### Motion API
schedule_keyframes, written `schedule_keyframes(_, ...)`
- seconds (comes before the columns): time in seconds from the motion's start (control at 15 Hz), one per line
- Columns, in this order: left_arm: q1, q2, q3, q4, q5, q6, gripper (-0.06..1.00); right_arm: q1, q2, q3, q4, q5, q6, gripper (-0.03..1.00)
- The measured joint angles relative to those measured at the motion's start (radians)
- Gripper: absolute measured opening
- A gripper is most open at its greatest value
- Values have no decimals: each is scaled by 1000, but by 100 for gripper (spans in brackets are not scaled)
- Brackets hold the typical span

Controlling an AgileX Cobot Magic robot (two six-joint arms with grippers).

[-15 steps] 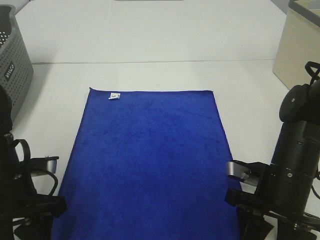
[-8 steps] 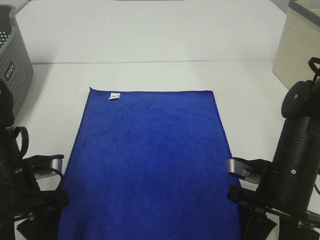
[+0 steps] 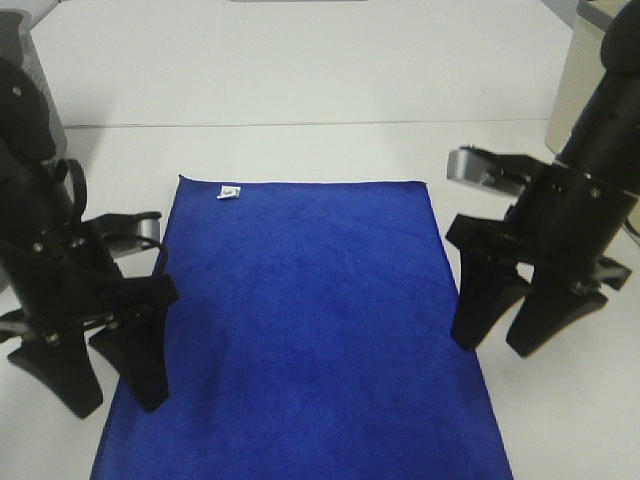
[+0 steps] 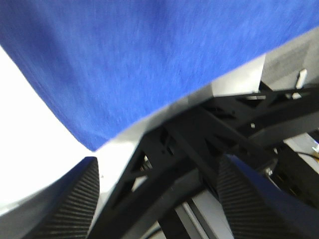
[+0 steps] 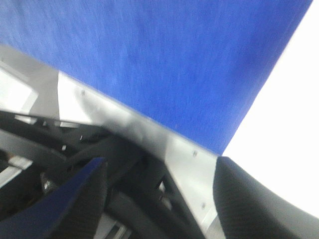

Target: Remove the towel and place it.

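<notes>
The royal-blue towel (image 3: 300, 320) lies flat on the white table (image 3: 300, 70), with its small white tag (image 3: 229, 192) near the far left corner. My left gripper (image 3: 115, 400) is open, fingers pointing down at the towel's left edge, one finger over the cloth. My right gripper (image 3: 490, 345) is open, fingers pointing down just off the towel's right edge. The left wrist view shows the towel (image 4: 149, 55) beyond the open left gripper (image 4: 159, 209), with the white table top beside it. The right wrist view shows the towel (image 5: 149, 55) beyond the open right gripper (image 5: 159, 204). Neither gripper holds anything.
A grey perforated basket (image 3: 15, 30) stands at the far left, partly hidden by my left arm. A beige box (image 3: 572, 90) stands at the far right behind my right arm. A seam crosses the table beyond the towel.
Both arms have risen from the near table edge and moved forward to the towel's sides. The towel has not moved.
</notes>
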Motion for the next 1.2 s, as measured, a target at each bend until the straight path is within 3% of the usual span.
schedule_keyframes(0.13, 0, 1, -129, 97, 2, -50, 64, -15, -1, -114, -17, -12, 25, 62)
schedule_keyframes(0.2, 0, 1, -207, 182, 2, -91, 64, -44, -1, -165, -17, -34, 47, 62)
schedule_keyframes(0.33, 3, 1, -348, 350, 3, -169, 64, -145, 3, -271, -15, -65, 60, 62)
schedule_keyframes(0.47, 49, 2, -453, 432, 1, -201, 64, -233, 25, -365, -16, -74, 65, 62)
schedule_keyframes(0.73, 187, 57, -595, 447, 1, -205, 64, -256, 89, -466, -108, -78, 157, 64)
schedule_keyframes(0.93, 221, 156, -681, 423, 2, -204, 64, -256, 179, -583, -148, -70, 176, 64)
schedule_keyframes(1.07, 221, 256, -769, 352, -1, -178, 64, -256, 288, -709, -117, -29, 131, 64)
schedule_keyframes(1.2, 221, 329, -842, 278, -5, -153, 64, -256, 330, -737, -112, -22, 118, 64)
